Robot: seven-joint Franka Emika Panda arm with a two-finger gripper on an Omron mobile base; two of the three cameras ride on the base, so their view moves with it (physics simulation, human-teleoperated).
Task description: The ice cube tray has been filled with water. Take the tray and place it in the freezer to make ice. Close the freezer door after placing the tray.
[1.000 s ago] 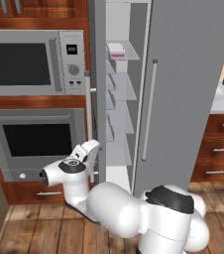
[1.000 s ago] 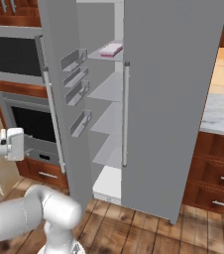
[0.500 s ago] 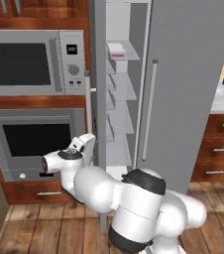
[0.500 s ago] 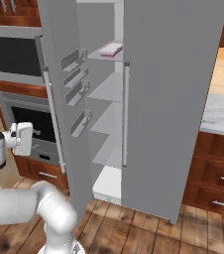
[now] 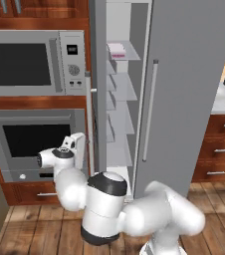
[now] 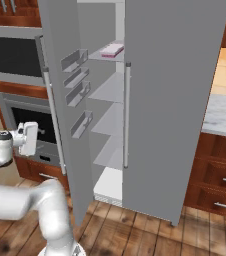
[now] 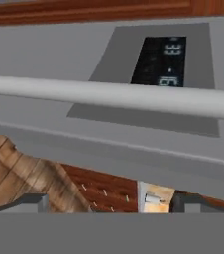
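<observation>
Gripper: the white two-finger gripper (image 5: 77,147) sits low and left of the refrigerator, jaws spread wide with nothing between them. It is on the outer side of the open door, judged to be where a push would swing it shut.

Door handle: in the hand view the long pale-grey bar handle (image 7: 109,94) runs across just ahead of the fingertips (image 7: 27,202), with the dark dispenser panel (image 7: 163,60) behind it. The hand faces the door's outer face, apart from it.

Freezer door: the tall narrow grey freezer door (image 6: 65,105) stands swung out towards the robot, its inner bins facing the white shelves. Its free edge lies close to the gripper.

Open room: the wooden floor (image 6: 150,230) in front of the door's swing shows no obstacle; the built-in silver oven (image 5: 32,144) lies just left of the gripper, limiting room there.

Freezer: the left compartment of the grey refrigerator (image 6: 110,115) is open, shelves bare below the top one.

Ice cube tray: the small flat pink-and-white ice cube tray (image 6: 112,49) lies flat on the top shelf, farthest back; placing appears done, closing remains.
</observation>
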